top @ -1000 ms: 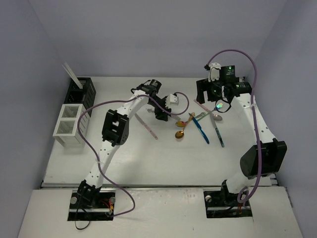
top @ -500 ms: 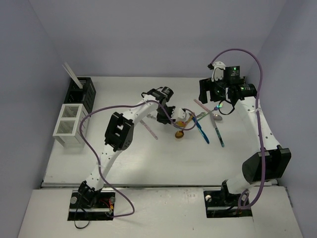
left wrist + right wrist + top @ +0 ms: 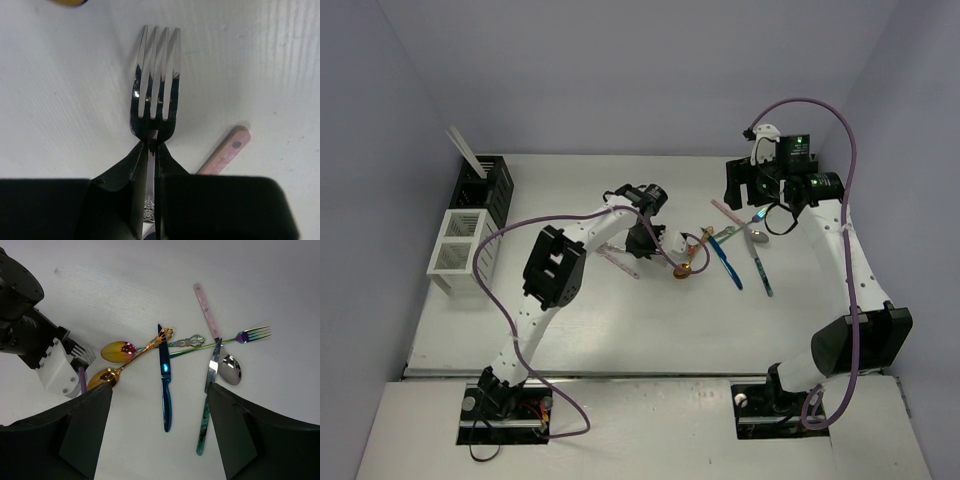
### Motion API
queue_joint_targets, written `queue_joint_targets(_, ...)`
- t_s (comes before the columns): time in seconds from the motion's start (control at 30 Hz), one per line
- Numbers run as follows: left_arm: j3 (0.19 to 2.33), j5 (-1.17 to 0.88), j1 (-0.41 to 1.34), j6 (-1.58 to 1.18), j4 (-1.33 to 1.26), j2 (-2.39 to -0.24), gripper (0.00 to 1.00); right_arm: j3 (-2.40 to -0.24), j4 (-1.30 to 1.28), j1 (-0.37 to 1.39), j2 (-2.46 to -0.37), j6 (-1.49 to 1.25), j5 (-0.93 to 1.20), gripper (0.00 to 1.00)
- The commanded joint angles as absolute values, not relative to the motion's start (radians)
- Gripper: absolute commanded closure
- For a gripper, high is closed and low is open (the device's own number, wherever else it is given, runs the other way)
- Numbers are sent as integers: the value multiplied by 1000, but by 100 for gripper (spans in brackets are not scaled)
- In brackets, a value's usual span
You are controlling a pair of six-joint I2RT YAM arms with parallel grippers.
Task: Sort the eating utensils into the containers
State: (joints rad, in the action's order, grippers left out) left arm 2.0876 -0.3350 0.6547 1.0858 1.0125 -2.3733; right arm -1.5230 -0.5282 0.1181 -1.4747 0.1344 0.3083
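Observation:
My left gripper (image 3: 151, 147) is shut on the neck of a silver fork (image 3: 155, 95), whose tines point away low over the table; it sits mid-table (image 3: 665, 243) beside two gold spoons (image 3: 690, 258). A pink-handled piece (image 3: 225, 152) lies just to its left. My right gripper (image 3: 160, 435) hangs open above the utensil pile, holding nothing, over a blue knife (image 3: 165, 385), a teal-handled knife (image 3: 207, 400), a silver spoon (image 3: 230, 370), a pink-handled piece (image 3: 206, 310) and an iridescent fork (image 3: 252, 333). The black caddy (image 3: 485, 185) and white caddy (image 3: 460, 250) stand far left.
A thin pale stick (image 3: 465, 152) leans out of the black caddy. Purple cables loop from both arms. Grey walls close in the back and both sides. The arm bases (image 3: 505, 400) sit at the near edge.
The left gripper swung toward the gold spoons and closed from open onto the silver fork. The right arm shifted slightly to the right, its jaws still apart.

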Motion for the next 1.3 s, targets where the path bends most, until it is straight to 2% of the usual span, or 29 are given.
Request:
queue_joint_targets(0.0,2148,-370,549,949,1030,-2253,100,-1521,-493,112,-1436,130,336,26)
queue_joint_targets(0.17,2087,-575,443,710,767,-2058,100,-1524,-492,111,-1446,124,350,27)
queue_joint_targets(0.37,1807,-647,323,345,279,-1759,100,-1532,-494,110,-1459,119,354,27)
queue_joint_targets(0.47,1693,-683,217,143,63,-1600,100,-1532,-492,110,-1459,117,353,28)
queue_joint_targets(0.63,1537,-737,-78,2,-146,-1457,100,-1538,-492,111,-1471,115,363,28)
queue_joint_targets(0.73,1507,-782,-256,-79,-216,-1453,100,-1544,-494,112,-1487,112,371,28)
queue_joint_targets(0.9,1500,-820,-453,-239,-420,-1557,100,-1551,-492,113,-1499,108,375,28)
queue_joint_targets(1.03,1548,-859,-500,-316,-494,-1643,100,-1548,-492,112,-1503,107,370,28)
queue_joint_targets(1.27,1593,-940,-503,-297,-508,-1783,100,-1535,-494,112,-1508,116,357,29)
